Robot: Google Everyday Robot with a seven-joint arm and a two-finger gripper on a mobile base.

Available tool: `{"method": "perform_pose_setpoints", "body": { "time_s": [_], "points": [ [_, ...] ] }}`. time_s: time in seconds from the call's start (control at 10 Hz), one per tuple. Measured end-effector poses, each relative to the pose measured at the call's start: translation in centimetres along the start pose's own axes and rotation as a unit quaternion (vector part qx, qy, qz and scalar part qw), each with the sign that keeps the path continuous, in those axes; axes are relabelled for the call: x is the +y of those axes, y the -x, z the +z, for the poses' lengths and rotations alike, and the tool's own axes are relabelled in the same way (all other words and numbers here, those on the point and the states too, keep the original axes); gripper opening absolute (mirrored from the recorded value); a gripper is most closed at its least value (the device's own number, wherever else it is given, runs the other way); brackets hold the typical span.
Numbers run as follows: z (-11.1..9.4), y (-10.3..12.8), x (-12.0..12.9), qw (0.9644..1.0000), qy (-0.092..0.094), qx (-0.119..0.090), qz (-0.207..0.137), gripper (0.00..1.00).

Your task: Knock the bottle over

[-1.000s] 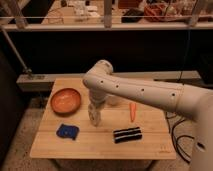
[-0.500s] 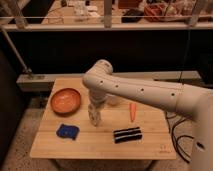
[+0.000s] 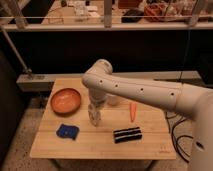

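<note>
**Camera view: arm unmoved above the tabletop, the knock not yet given**

In the camera view almost nothing had changed over the last second. The arm kept the same bend and the gripper hung at the same place, pointing down at the tabletop, to the right of the orange bowl in the view and slightly nearer to the front edge than the bowl. The slim speckled shape there was the gripper itself, and I could see no bottle under it. So I could not tell whether the gripper and the bottle touched, and I could not tell either whether the gripper was open or closed.

For the task this pause meant, in my judgement, that the knock was not yet done: the arm was at rest and a sideways push had still to come.

Further right of the bowl than the gripper, and partly hidden behind the arm, was a white cup; a push in that direction could disturb it. Still further right lay a carrot. In front of the bowl lay a blue object, and right of that one a black striped object.
</note>
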Motion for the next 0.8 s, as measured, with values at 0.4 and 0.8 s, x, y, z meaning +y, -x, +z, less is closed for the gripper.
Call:
{"method": "perform_pose_setpoints", "body": {
  "time_s": [0.4,0.8],
  "points": [
    [-0.04,-0.09,-0.19,1.0,-0.002,0.002,0.01,0.12],
    [-0.03,-0.19,-0.36,0.9999,-0.002,0.004,0.015,0.12]
  ]
}}
